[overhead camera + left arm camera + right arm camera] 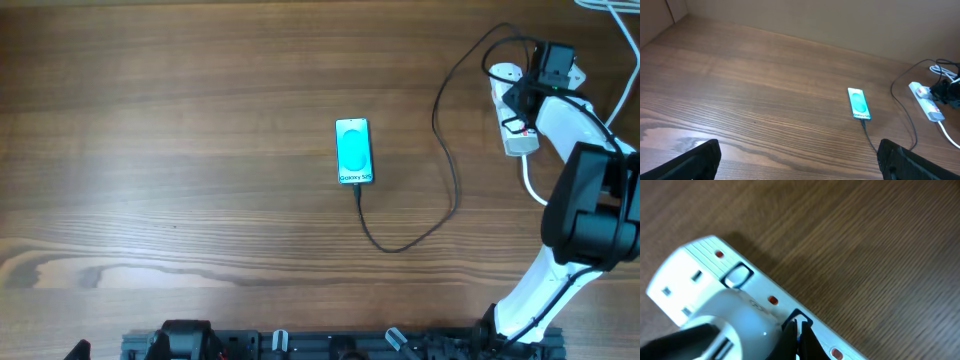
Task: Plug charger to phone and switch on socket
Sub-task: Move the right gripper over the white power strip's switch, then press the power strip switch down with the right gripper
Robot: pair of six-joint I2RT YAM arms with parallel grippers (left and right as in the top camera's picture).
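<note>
The phone (354, 151) lies mid-table with its teal screen lit; it also shows in the left wrist view (858, 103). The thin black charger cable (447, 170) runs from the phone's near end in a loop to the white socket strip (508, 120) at the far right. A white plug head (735, 317) sits in the strip (695, 265). My right gripper (799, 330) is shut, its fingertips pressed on a black switch of the strip beside the plug head. My left gripper (800, 165) is open and empty near the table's front edge.
The strip's thick white cord (530, 180) trails toward the front right under my right arm. More white cable (620, 20) lies at the far right corner. The strip shows several red marks (772, 300).
</note>
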